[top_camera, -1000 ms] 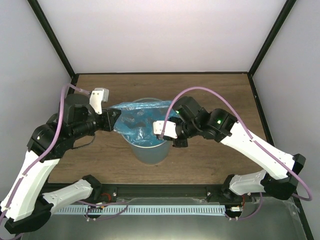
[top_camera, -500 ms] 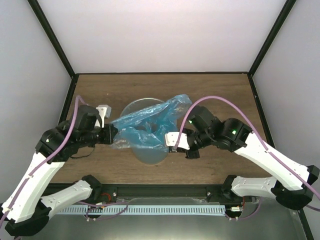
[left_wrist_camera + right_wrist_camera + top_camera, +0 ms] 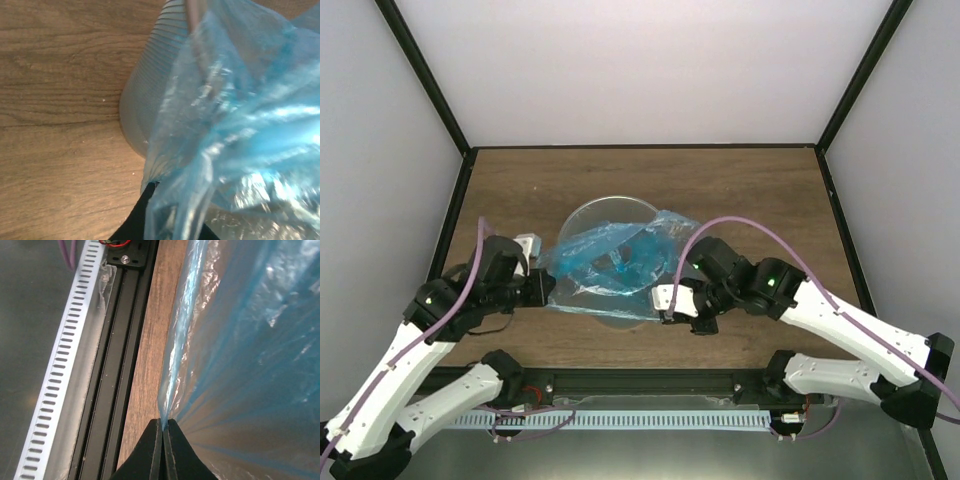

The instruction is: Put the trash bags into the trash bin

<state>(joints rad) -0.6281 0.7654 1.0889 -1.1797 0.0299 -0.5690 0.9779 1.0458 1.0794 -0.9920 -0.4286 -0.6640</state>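
Observation:
A translucent light-blue trash bag [image 3: 615, 262] is stretched across the mouth of the round grey trash bin [image 3: 588, 216] at the middle of the table. My left gripper [image 3: 548, 290] is just starting to open on the bag's left edge, high beside the bin. My right gripper [image 3: 658, 303] is shut on the bag's right edge, near the bin's front right. In the left wrist view the bag [image 3: 240, 125] hangs over the bin's ribbed wall [image 3: 147, 90] and covers most of my fingers. In the right wrist view my fingertips [image 3: 163, 432] pinch a taut fold of the bag [image 3: 240, 365].
The wooden table [image 3: 740, 190] is walled by a black frame with white panels behind and at the sides. A black rail and a slotted white cable channel [image 3: 65, 365] run along the near edge, close to my right gripper.
Both grippers have come down and toward the near edge, drawing the bag lower over the bin's mouth. The bag's raised right corner has dropped and flattened.

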